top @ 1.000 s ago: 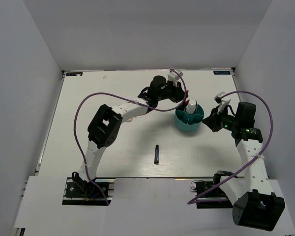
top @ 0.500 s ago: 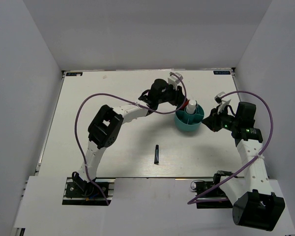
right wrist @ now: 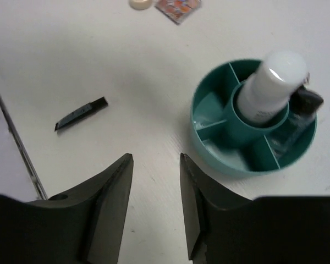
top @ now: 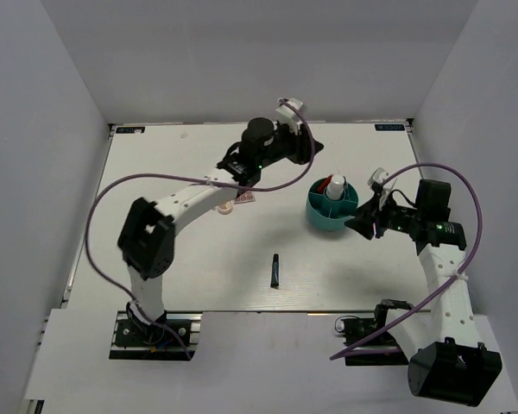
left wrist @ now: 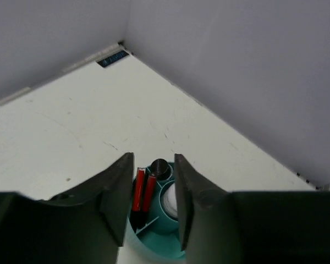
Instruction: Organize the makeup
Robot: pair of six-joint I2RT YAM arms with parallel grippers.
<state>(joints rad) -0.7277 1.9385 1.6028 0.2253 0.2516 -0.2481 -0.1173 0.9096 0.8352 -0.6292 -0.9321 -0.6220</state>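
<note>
Your right gripper (right wrist: pixel 155 160), jaws parted and empty, is nearer the black tube (top: pixel 275 271) lying on the table (top: pixel 155 181) left of it, long axis near-to-far; the left gripper (left wrist: pixel 154 162), also parted, hovers beyond the tub (top: pixel 328 225).

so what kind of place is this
Likely a robot lab test cell: a white table boxed in by plain grey walls, a left arm and right arm bolted at its near edge, a teal tub of makeup.
</note>
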